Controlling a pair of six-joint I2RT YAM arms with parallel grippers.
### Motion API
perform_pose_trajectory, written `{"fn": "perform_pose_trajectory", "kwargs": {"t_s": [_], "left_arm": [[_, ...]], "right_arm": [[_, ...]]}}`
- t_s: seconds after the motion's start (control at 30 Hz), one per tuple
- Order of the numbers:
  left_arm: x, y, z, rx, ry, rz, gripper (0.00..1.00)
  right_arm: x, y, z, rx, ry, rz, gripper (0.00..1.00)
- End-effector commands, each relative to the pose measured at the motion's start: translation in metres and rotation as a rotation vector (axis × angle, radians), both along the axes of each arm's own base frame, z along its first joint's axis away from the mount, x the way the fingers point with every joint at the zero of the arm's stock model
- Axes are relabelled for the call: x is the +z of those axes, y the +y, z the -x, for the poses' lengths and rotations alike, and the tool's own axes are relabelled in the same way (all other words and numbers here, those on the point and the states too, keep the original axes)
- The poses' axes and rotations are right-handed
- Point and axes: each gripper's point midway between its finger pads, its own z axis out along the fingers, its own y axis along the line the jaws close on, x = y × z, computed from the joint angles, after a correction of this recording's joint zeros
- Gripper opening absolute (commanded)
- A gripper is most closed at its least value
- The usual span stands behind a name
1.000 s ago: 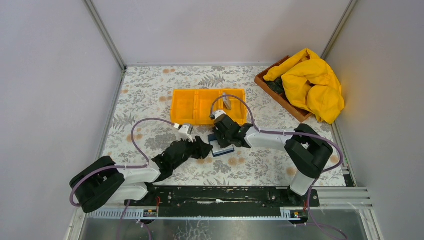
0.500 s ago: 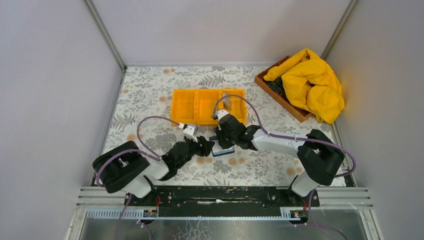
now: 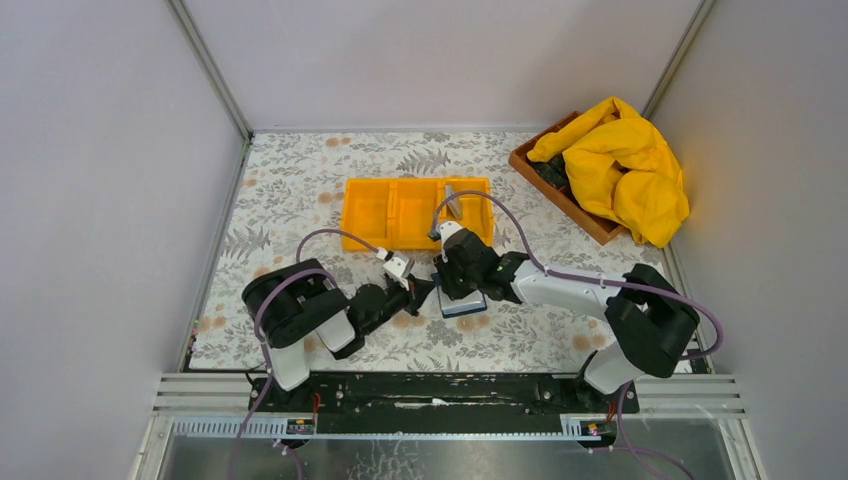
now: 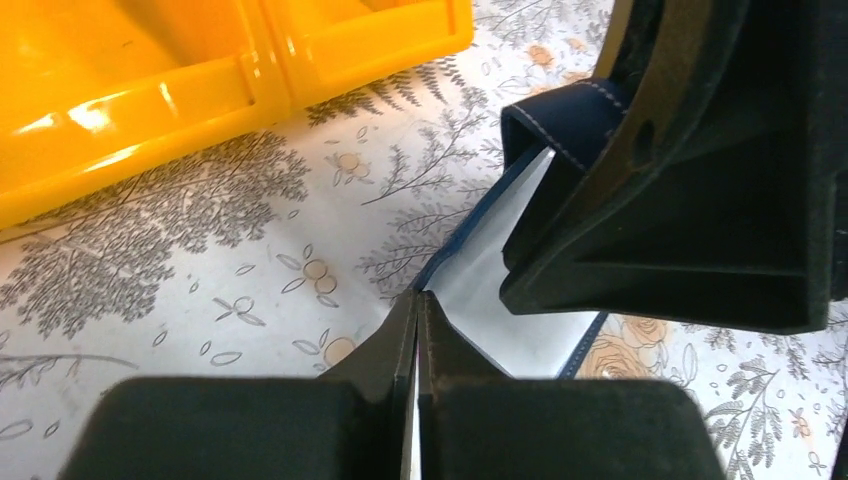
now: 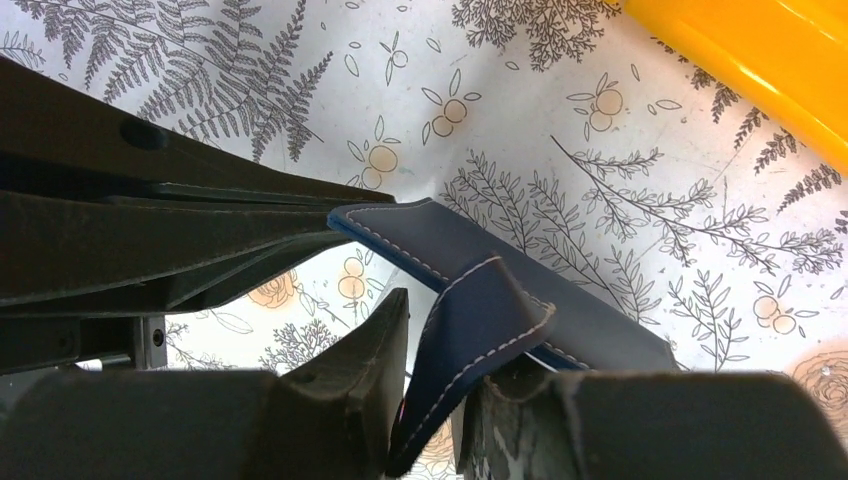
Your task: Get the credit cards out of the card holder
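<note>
Two grippers meet at the card holder — your right gripper pinches its raised blue flap, your left gripper is pressed together at its corner. It is held just over the flowered table near the orange tray

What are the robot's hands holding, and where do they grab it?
The right gripper pinches the card holder by its folded blue flap. The left gripper seems shut at the card holder's corner.
</note>
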Motion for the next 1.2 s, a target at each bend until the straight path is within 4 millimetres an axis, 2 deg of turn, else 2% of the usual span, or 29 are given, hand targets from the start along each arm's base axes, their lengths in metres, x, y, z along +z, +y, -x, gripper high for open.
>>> {"fn": "perform_pose_trajectory", "kwargs": {"t_s": [0.0,0.27,0.4,0.67,0.73,0.9,0.93,1.03,1.17], "left_arm": [[0.047,-0.020,-0.007,-0.064,-0.152,0.111,0.00],[0.052,-0.027,0.002,-0.132,-0.141,0.137,0.00],[0.051,-0.028,0.004,-0.141,-0.132,0.134,0.00],[0.048,-0.033,0.008,-0.174,-0.111,0.129,0.00],[0.045,-0.033,0.008,-0.174,-0.102,0.124,0.00],[0.041,-0.035,0.008,-0.180,-0.084,0.122,0.00],[0.040,-0.035,0.008,-0.180,-0.081,0.120,0.00],[0.039,-0.036,0.008,-0.180,-0.076,0.120,0.00],[0.036,-0.038,0.008,-0.185,-0.068,0.122,0.00]], "right_arm": [[0.015,-0.001,0.002,0.021,-0.021,-0.034,0.27],[0.028,-0.015,0.001,-0.010,-0.059,-0.035,0.27],[0.045,-0.023,-0.002,-0.025,-0.102,-0.039,0.27],[0.088,-0.049,-0.016,-0.082,-0.228,-0.016,0.40],[0.089,-0.052,-0.017,-0.080,-0.240,0.006,0.43],[0.078,-0.056,-0.018,-0.082,-0.231,0.044,0.47],[0.077,-0.056,-0.018,-0.083,-0.225,0.044,0.49],[0.072,-0.060,-0.019,-0.102,-0.228,0.061,0.66],[0.070,-0.064,-0.023,-0.114,-0.246,0.085,0.72]]}}
